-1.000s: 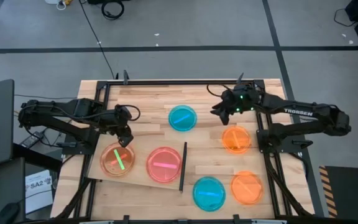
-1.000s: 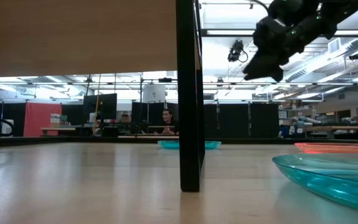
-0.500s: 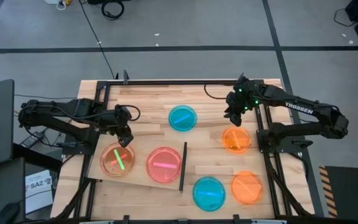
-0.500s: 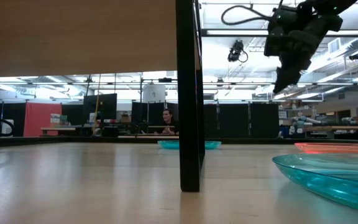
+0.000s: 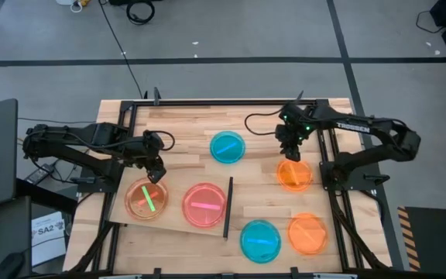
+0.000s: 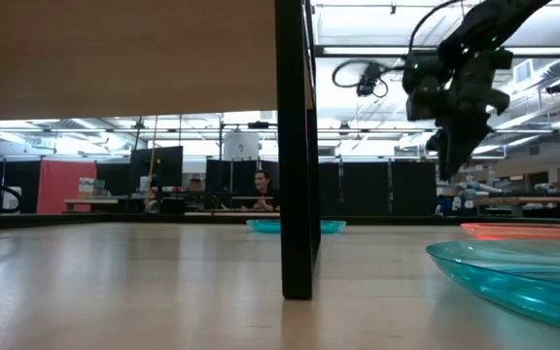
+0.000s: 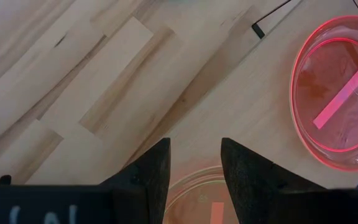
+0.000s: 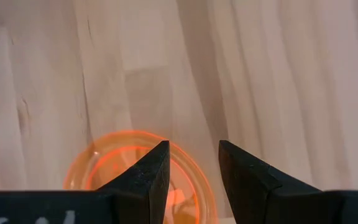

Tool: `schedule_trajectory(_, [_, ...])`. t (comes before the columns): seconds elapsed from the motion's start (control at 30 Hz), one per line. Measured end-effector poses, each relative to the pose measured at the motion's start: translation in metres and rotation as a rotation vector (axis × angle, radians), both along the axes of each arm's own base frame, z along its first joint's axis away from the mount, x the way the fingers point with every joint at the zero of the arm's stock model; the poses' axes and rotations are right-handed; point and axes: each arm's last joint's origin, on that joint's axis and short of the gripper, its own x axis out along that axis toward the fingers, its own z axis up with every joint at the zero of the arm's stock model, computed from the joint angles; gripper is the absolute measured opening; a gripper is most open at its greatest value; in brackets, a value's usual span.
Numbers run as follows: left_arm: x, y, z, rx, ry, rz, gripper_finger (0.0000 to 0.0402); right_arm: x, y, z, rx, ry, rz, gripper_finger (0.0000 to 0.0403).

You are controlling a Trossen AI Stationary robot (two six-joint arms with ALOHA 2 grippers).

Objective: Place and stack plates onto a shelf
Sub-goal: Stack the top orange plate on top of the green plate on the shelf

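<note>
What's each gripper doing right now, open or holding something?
Left gripper: open, empty, over the shelf's orange plate.
Right gripper: open, empty, above another orange plate.

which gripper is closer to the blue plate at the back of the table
Right. The right gripper hovers well to the right of the blue plate; the left gripper sits farther off, over the shelf.

Right arm stretched out, black two-finger right gripper [image 5: 289,153] pointing down, fingers parted, nothing held. Left arm bent low, left gripper [image 5: 158,175] also parted, empty.
</note>
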Motion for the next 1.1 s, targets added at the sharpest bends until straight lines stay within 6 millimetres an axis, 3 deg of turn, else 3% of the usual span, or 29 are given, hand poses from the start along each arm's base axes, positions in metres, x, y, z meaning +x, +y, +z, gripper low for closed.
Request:
schedule_trajectory(0.6, [0.000,0.000,0.000,0.000,0.000,0.000,0.0149,0.022,-0.003,-0.057,0.045,0.261,0.177,0.0144])
schedule_trajectory(1.1, [0.000,0.000,0.000,0.000,0.000,0.000,0.0149,0.026,-0.003,-0.073,0.080,0.315,0.222,0.0127])
